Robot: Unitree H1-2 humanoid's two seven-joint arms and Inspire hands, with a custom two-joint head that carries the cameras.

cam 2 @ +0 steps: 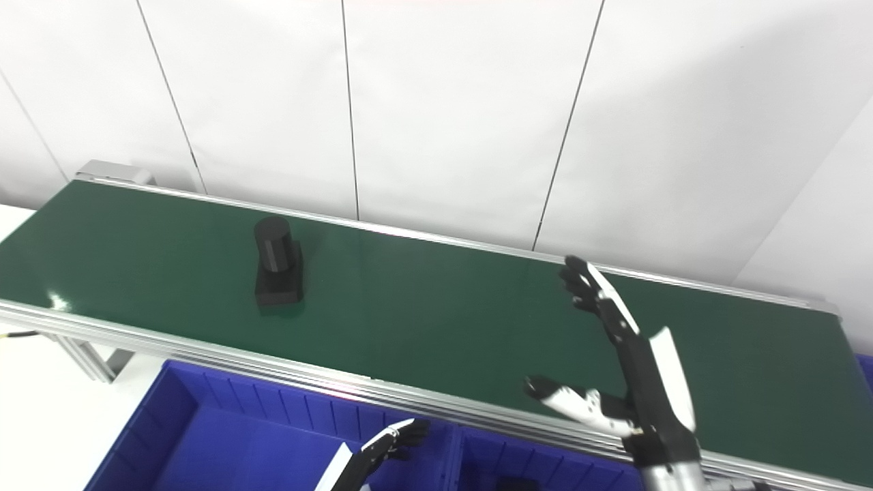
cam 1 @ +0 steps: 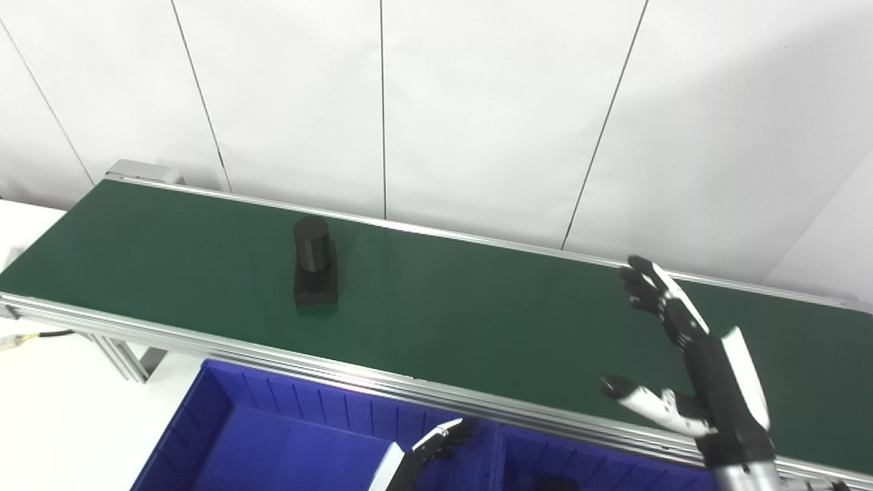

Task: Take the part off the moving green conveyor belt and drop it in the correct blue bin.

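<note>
Judging from how things lie, the task is at its very start: the part (cam 1: pixel 314 262) sits untouched on the green conveyor belt (cam 1: pixel 477 300), well toward the belt's left end and roughly midway between its far and near rails, and neither hand is near it. Nothing has been grasped, so the pick, the carry and the drop into a blue bin all remain to be done. The right hand (cam 1: pixel 689 354) is raised over the belt's right portion, well apart from the part, with fingers spread and thumb stretched out toward the left, holding nothing. The left hand (cam 1: pixel 436 443) barely enters at the bottom, below the belt's near rail and above the left blue bin (cam 1: pixel 225 423); only the fingers and part of the back of the hand show, so I cannot tell whether it is open or closed. A second blue bin (cam 1: pixel 586 470) lies beside the first, below the belt's near rail, with something dark and indistinct showing at its lower edge. The part itself is matte black: an upright, stubby cylinder standing on a blockier rectangular base, the cylinder set toward the base's far end. It stands upright, and its dark surface shows little detail against the deep green belt.
</note>
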